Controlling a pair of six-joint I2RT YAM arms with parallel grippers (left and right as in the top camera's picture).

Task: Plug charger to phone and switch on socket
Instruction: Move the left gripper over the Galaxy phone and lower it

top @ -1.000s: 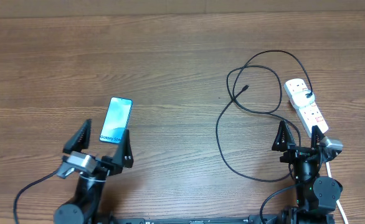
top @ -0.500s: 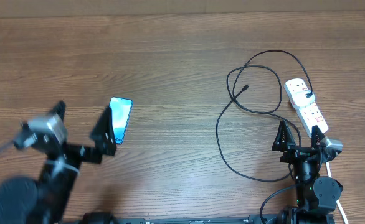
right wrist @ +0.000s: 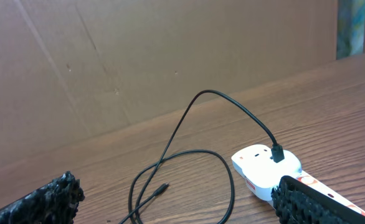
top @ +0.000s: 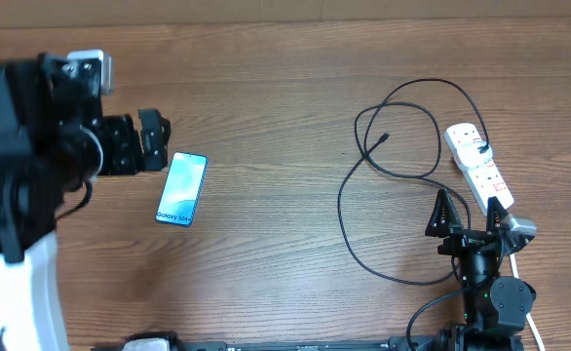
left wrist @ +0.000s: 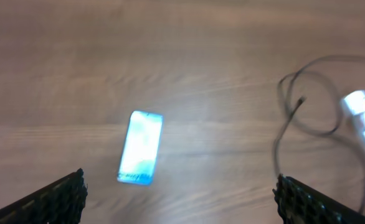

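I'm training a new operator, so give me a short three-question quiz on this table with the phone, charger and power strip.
1. True or false: the charger plug head already sits in the socket.
2. The phone lies: A) screen up on the table, B) in a gripper, C) on the socket.
3. Is the charger's small tip connected to the phone?
Key: 1 true; 2 A; 3 no, it lies apart.

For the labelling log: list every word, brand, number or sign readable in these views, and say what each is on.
"Galaxy": small dark print at the near end of the phone, overhead view; the characters after it are too small to read.
Same print in the left wrist view: blurred, unreadable.
On the power strip: red markings only, no legible text.
No other readable text.
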